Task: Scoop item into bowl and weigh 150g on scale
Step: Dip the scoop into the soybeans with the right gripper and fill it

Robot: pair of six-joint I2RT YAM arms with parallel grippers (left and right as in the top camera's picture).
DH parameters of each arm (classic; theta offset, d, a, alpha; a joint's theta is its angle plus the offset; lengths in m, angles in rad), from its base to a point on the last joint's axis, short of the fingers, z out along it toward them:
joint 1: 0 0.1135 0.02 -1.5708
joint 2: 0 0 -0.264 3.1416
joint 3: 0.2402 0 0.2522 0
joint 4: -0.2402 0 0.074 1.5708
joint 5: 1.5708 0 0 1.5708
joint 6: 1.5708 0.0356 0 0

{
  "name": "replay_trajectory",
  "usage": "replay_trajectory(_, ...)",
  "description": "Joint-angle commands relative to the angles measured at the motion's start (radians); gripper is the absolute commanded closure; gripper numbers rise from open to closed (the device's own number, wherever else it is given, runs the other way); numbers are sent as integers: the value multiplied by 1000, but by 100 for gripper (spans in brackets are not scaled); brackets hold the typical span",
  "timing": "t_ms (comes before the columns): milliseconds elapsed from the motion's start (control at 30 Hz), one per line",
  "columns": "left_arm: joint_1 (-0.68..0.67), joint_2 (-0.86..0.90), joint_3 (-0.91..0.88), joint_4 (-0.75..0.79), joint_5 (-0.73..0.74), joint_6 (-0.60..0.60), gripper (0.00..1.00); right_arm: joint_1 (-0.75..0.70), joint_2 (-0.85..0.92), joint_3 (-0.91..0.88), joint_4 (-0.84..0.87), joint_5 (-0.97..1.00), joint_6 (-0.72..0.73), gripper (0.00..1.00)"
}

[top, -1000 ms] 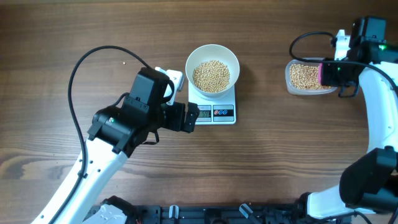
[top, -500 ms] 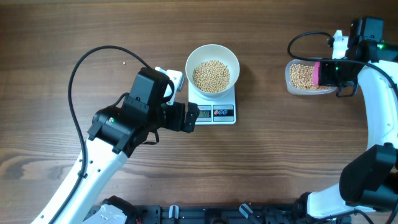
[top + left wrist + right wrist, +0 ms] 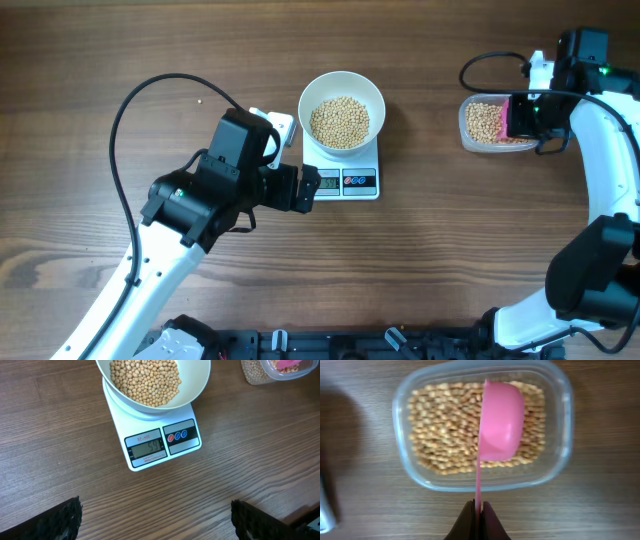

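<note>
tan beans [image 3: 339, 121] are part-filling the round white bowl [image 3: 342, 80] on the square white scale [image 3: 360, 183] — right gripper [image 3: 477, 510] is clamping a pink plastic scoop [image 3: 500, 420], left gripper [image 3: 156, 520] is gaping empty; more scooping is probably needed.

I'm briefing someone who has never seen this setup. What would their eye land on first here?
First, the white bowl holding a pile of tan beans, sitting on the small white scale mid-table. Next, the bright pink scoop, its handle pinched by the right gripper, over a clear tub of more beans on the table's right side.
</note>
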Motion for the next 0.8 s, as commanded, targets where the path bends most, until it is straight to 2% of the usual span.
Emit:
replay_trajectory(0,-5,2,5,2,9,-2,0,6,25,-4,1,-145,-11,96)
replay_trajectory(433,-5,2,5,2,9,-2,0,-4,25,-5,-33,-284,-36,96)
replay_trajectory(767,-5,2,5,2,9,-2,0,-131,26,-5,-62,-432,-63,96)
